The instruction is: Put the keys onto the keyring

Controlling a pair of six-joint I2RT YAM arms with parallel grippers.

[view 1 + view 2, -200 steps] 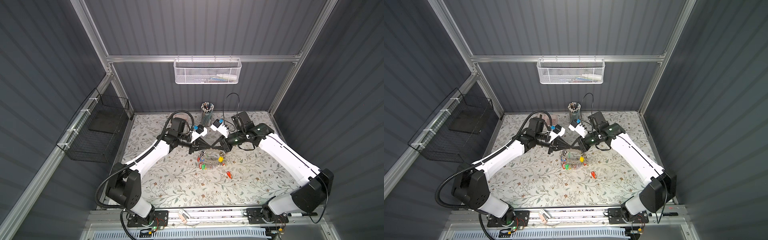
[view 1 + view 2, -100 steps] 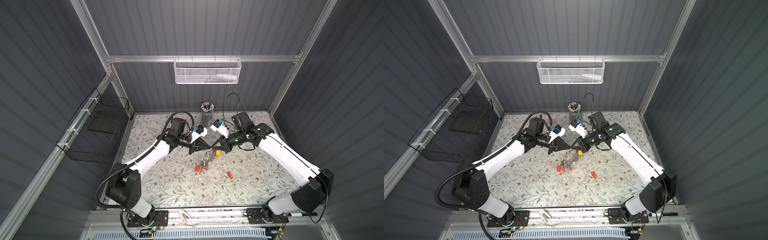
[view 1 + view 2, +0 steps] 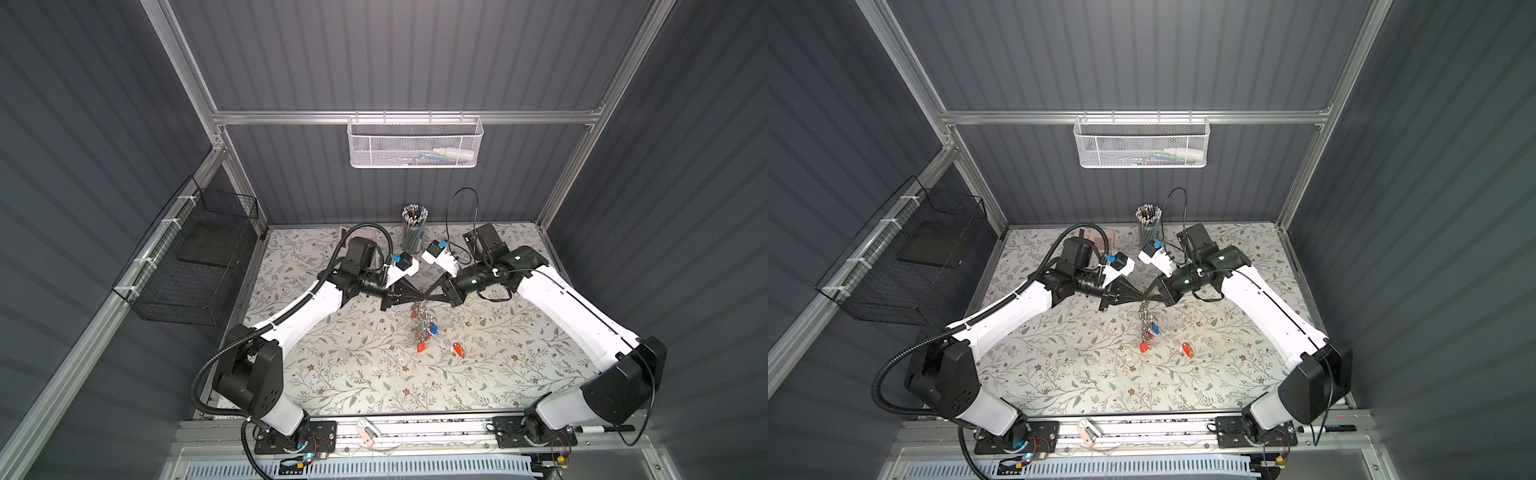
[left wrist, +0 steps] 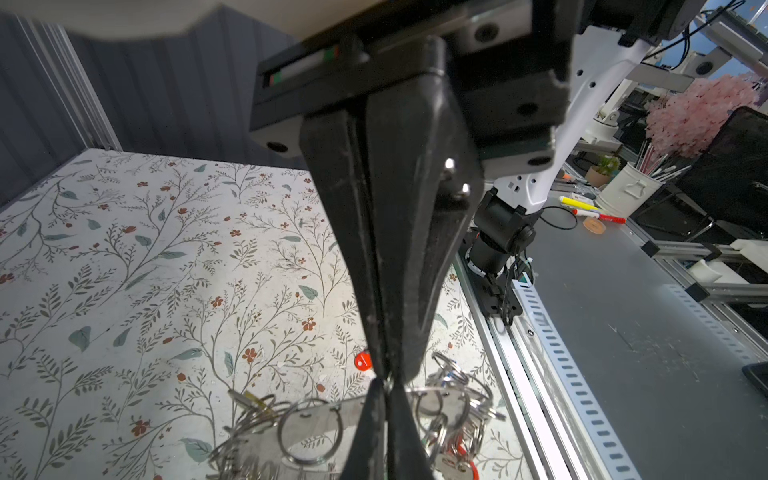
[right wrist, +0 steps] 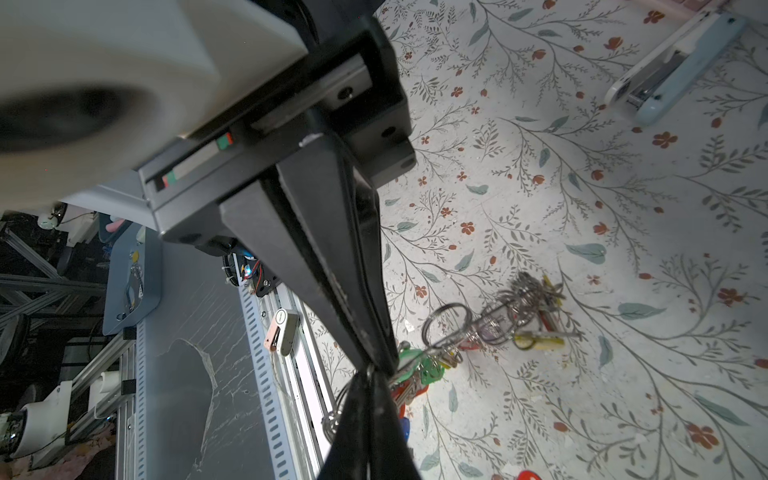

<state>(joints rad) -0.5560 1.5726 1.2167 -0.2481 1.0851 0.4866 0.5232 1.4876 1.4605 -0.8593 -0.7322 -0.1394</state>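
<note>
Nearest to the front, the aluminium rail (image 3: pixel 415 430) is seen, and behind it the flower-patterned surface (image 3: pixel 332 374) begins. On the surface a loose key with a red tag (image 3: pixel 458 349) is laid flat. It is apart from the other keys and to the right of them.

Near it, the keys (image 3: pixel 423 328) are seen as one bunch that hangs down from above. A red tag is found at the lowest end and a blue tag a little higher. Whether the lowest tag touches the surface cannot be told.

The bunch is carried by the keyring (image 4: pixel 328 412). Its flat grey metal is shown in the left wrist view, with small split rings threaded through it.

Directly over the bunch, the left end effector (image 3: pixel 419 296) and the right end effector (image 3: pixel 432 297) are placed tip to tip above the middle of the surface. The fingers of each are pressed together, and the thin upper part of the keyring is pinched there from both sides. The exact spot of contact is hidden by the black fingers. All the hanging keys are thus located below the two tips.

Farther back, a cup of pencils (image 3: pixel 413 232) is stood near the rear wall. A white mesh basket (image 3: pixel 413 143) is hung on that wall.
</note>
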